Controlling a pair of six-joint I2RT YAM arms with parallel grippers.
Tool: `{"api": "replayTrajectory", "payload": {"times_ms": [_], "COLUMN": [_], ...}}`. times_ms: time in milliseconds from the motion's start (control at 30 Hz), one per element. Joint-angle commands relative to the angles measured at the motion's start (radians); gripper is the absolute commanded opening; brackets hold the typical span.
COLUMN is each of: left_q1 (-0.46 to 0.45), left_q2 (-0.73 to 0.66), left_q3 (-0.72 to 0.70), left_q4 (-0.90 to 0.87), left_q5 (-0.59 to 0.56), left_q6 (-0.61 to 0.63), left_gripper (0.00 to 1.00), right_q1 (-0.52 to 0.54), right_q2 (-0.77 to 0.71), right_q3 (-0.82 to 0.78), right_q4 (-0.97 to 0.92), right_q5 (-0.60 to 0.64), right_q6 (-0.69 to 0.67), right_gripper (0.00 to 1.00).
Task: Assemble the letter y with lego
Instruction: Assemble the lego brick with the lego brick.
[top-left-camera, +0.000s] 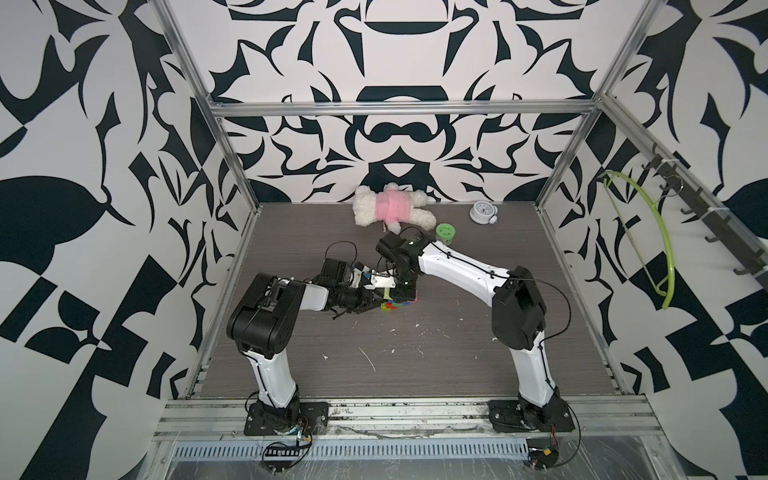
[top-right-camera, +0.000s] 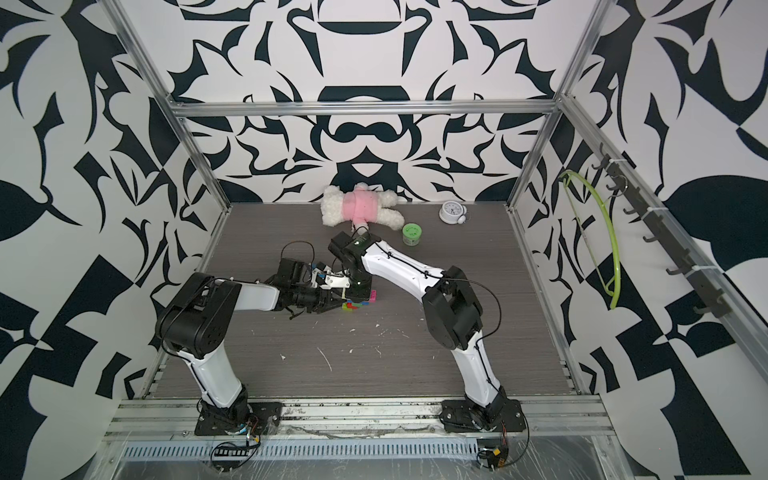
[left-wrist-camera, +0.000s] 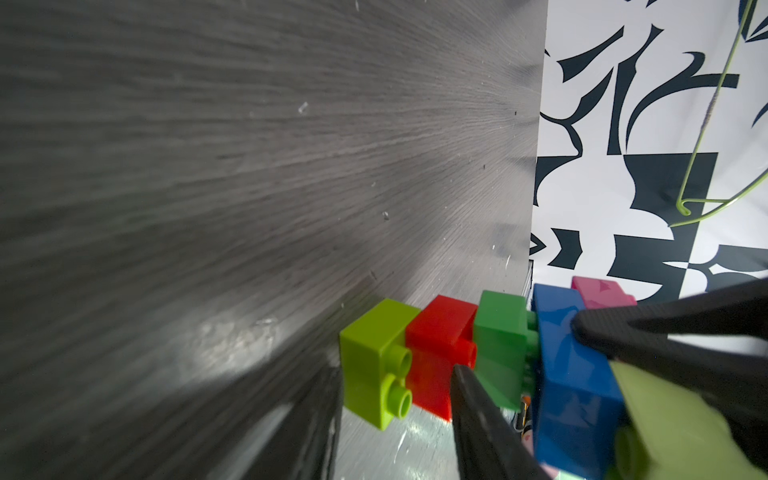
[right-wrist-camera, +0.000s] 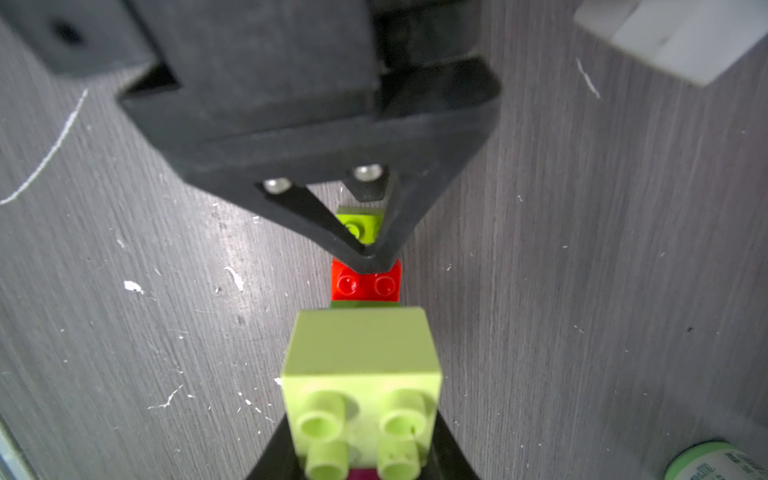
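I judge this the final step: the second arm of the Y. It lies near the middle of the surface, stem toward my left hand. That hand sits part-closed over the red brick; I cannot tell whether it truly grips there. My right hand pinches the pale brick and holds it against the blue brick, beside the pink brick. Whether it is seated is too blurred to say. Next I should push straight along the studs while the left braces the stem, so nothing pops apart, then let go gently.
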Motion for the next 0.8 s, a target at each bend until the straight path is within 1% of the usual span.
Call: {"api": "replayTrajectory", "payload": {"times_ms": [0,267,533,767], "left_q1": [-0.003,-0.003,-0.003,-0.003], "left_q2": [0.055,0.055,0.055,0.055], "left_q3": [-0.028,-0.028,-0.028,-0.027], "left_q4": [-0.151,-0.152,-0.153,-0.154], "left_q5": [-0.159,-0.161,-0.16,-0.16], "left_q6": [0.028,0.028,0.028,0.028], "left_gripper": [0.46,0.46,0.46,0.46], "right_q1": [0.006,0.017,0.023,0.025], "right_q2": [0.034,0.042,0.046,0.056], "right_q3": [0.027,0.034,0.024,0.026], "right_q4": [-0.032,-0.042,-0.017,-0.016], "right_q5": [0.009,0.011,-0.021,-0.02], "right_q6": [0.016,0.017,0.047,0.049], "right_gripper": [0.14,0.13,0.13,0.13]}}
